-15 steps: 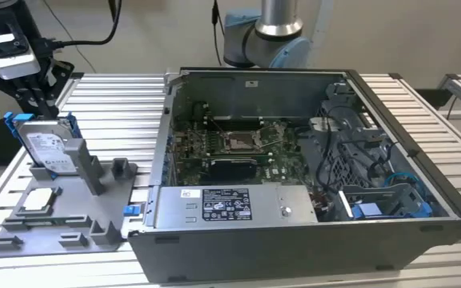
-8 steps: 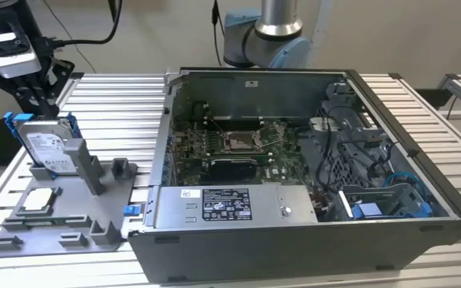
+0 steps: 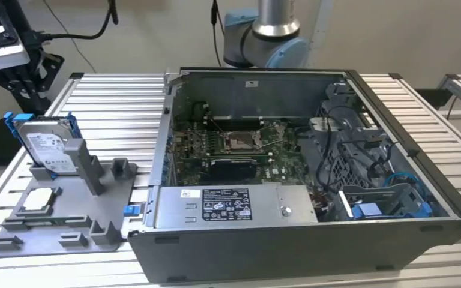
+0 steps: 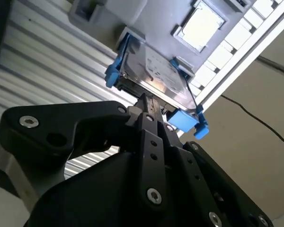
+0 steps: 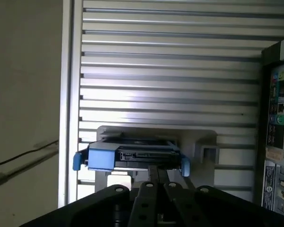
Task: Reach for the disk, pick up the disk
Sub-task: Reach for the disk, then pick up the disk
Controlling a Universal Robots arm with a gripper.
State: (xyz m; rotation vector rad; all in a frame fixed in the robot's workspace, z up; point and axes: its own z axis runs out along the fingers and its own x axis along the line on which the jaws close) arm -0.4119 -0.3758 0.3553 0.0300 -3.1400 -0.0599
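Observation:
The disk (image 3: 50, 147) is a silver-grey hard drive with a white label and a bright blue bracket. It stands on edge in a slot of the grey holder (image 3: 62, 222) at the exterior view's left. My gripper (image 3: 29, 90) hangs above it and a little further back, not touching it. In both wrist views the black fingers come together just short of the drive's upper edge, with the disk (image 4: 156, 75) (image 5: 132, 156) straight ahead of the gripper (image 4: 146, 101) (image 5: 158, 169). The fingers look shut and hold nothing.
A small square silver chip (image 3: 40, 201) (image 4: 201, 26) lies flat on the same holder. An open computer case (image 3: 295, 168) fills the exterior view's middle and right, with a labelled grey box (image 3: 230, 204) at its front. Everything rests on a slatted metal table (image 3: 118, 114).

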